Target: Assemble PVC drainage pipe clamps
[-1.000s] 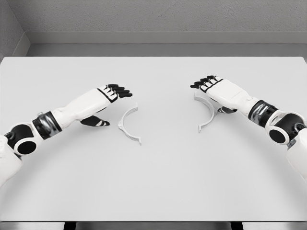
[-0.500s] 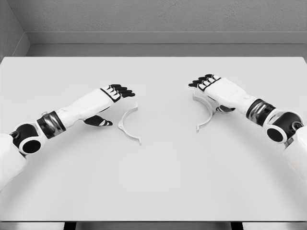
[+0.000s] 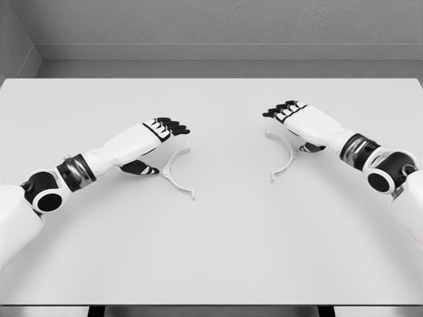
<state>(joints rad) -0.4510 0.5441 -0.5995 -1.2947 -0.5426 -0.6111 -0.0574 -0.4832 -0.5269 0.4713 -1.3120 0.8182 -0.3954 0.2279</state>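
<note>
Two white half-ring clamp pieces lie flat on the white table [image 3: 211, 251]. The left clamp half [image 3: 176, 174] curves open toward the right, left of the table's middle. My left hand [image 3: 160, 142] hovers just beside its upper end, fingers spread and thumb low, holding nothing. The right clamp half [image 3: 283, 155] curves open toward the left. My right hand [image 3: 293, 120] hangs over its upper end, fingers stretched out flat, holding nothing. Whether either hand touches its piece I cannot tell.
A grey wall [image 3: 211, 26] runs behind the table's far edge. The table's front edge [image 3: 211, 305] lies at the bottom of the view.
My left hand has crept right and forward toward the left clamp half. My right hand has lifted slightly and uncovered more of the right clamp half, which shifted a little left.
</note>
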